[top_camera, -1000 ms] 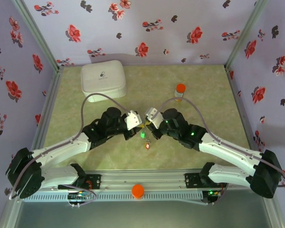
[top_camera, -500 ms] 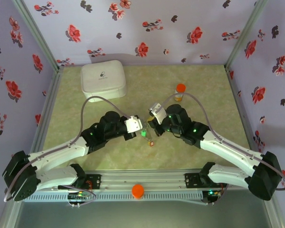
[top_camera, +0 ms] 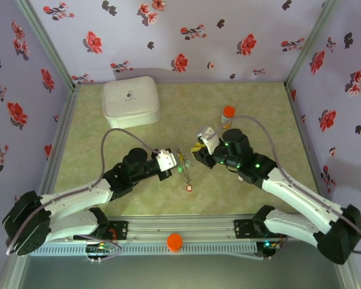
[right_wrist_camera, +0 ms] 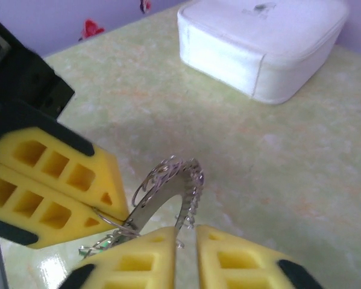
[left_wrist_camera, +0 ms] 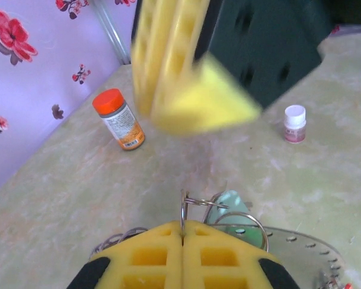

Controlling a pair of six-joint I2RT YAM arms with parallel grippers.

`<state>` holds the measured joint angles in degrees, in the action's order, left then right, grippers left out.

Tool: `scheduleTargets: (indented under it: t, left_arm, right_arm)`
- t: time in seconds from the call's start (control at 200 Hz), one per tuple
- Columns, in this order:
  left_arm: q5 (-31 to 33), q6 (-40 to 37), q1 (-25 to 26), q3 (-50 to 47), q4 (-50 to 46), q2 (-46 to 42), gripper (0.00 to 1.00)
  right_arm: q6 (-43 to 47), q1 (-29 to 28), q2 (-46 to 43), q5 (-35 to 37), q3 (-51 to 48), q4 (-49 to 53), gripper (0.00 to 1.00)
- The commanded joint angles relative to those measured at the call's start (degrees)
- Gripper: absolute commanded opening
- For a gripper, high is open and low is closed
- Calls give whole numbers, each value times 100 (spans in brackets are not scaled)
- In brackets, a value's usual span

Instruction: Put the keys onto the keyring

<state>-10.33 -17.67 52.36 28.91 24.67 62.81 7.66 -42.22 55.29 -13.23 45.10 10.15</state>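
Note:
The keyring (right_wrist_camera: 189, 180) is a thin grey arc with a beaded edge, standing up between my two grippers (top_camera: 183, 159). My left gripper (left_wrist_camera: 183, 224) is shut on a small wire ring that links to it. A pale teal key (left_wrist_camera: 228, 206) hangs just beyond those fingers. In the top view a green key (top_camera: 180, 171) and a red key (top_camera: 188, 187) dangle below the ring. My right gripper (right_wrist_camera: 186, 232) has its jaws parted, and the keyring is clear of it, beyond the fingertips. The left gripper's yellow fingers (right_wrist_camera: 47, 180) show at the left of the right wrist view.
A white case (top_camera: 131, 102) lies at the back left. An orange-capped bottle (top_camera: 228, 116) stands behind the right arm, and a small white-capped vial (left_wrist_camera: 295, 123) stands on the green mat. Flowered walls close in the table on three sides.
The right gripper's jaws have parted from shut. The right arm has drawn back to the right, and the keys now hang lower between the arms.

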Motion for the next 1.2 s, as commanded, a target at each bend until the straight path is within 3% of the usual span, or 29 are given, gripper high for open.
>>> scheduleTargets:
  t: [0.0,0.165,0.345,0.845,0.97,1.195]
  left_arm:
    - [-586,1027,-297,-230,1308,-89,0]
    - [-1372,1837,-600,-520,2279,27,0]
    - [-1684,1912,-604,-697,2877,187,0]
    - [-1838,1913,-604,-676,3046,259,0]
    - [-1844,1916,-609,-676,3053,250,0]
    - [-1850,1917,-604,-627,3077,285,0]
  right_arm:
    - [454,117,-464,136,-196,84,35]
    - [1502,116,-651,-1072,-497,389,45]
    - [1450,74,-327,-1680,-656,-207,47]
    - [1166,-278,331,-1288,-785,-1166,44]
    - [1161,-287,327,-1165,-802,-1232,35]
    - [1207,-293,294,-1110,-773,-1088,9]
